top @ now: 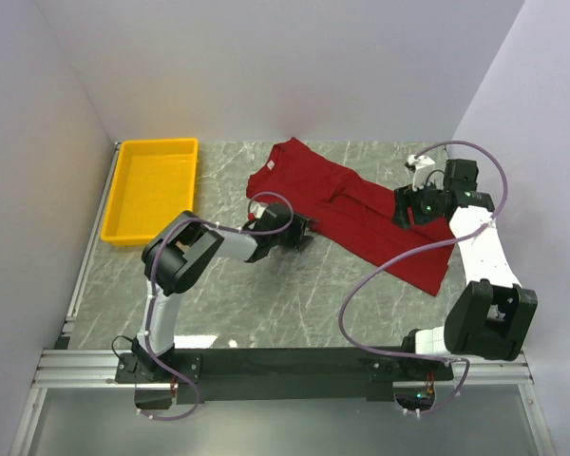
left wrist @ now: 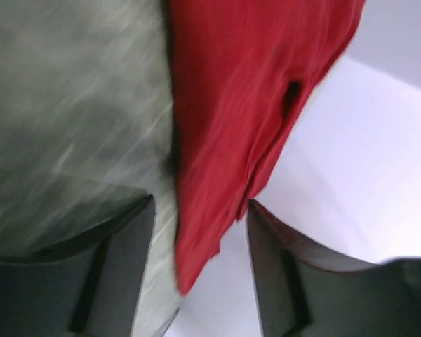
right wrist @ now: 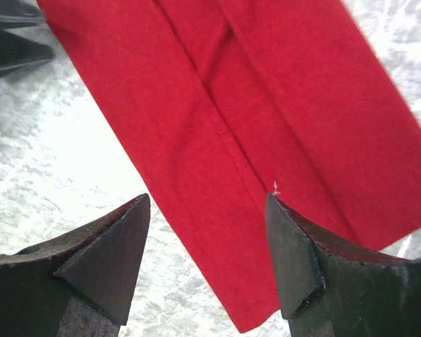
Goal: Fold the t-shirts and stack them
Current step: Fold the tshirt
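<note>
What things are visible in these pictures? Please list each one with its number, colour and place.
t-shirt: one, dark red, spread on the table, centre to right
tray: one, yellow, far left of the table
table: one, grey-green marbled, under everything
walls: three, white, left, back and right
left end effector: one, black, open, at the t-shirt's near edge
right end effector: one, black, open, over the t-shirt's right part
</note>
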{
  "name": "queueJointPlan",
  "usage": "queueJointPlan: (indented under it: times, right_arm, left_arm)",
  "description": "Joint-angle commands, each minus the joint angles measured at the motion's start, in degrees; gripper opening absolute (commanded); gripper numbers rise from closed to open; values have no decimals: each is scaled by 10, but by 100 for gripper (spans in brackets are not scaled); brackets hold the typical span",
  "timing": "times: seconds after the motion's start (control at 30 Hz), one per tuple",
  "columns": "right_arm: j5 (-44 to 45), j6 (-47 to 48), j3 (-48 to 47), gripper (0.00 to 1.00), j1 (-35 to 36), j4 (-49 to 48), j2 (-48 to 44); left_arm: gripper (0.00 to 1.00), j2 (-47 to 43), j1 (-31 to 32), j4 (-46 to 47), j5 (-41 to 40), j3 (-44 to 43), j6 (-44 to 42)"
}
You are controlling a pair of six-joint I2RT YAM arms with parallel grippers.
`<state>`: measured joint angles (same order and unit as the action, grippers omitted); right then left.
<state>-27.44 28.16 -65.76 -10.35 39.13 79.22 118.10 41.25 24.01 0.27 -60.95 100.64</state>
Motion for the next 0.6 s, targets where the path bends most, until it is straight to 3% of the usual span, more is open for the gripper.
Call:
queueJointPlan:
  times: [0.0, 0.33, 0.43, 0.5, 0.57]
  right_arm:
    - [-30, -9, -3, 73, -21, -13, -26]
    - [-57, -19, -22, 73, -49, -10, -17]
    - [-60, -21, -24, 73, -52, -12, -16]
    - [-64, -25, -26, 73, -54, -11, -17]
    - [-65, -25, -25, 73, -55, -11, -19]
  left_arm:
    - [59, 56, 8, -137, -52, -44, 32]
    - [46, 83, 21, -209, -56, -80, 51]
    - [40, 93, 21, -223, -53, -93, 44]
    - [28, 101, 21, -227, -51, -101, 37]
    - [24, 104, 21, -230, -51, -104, 28]
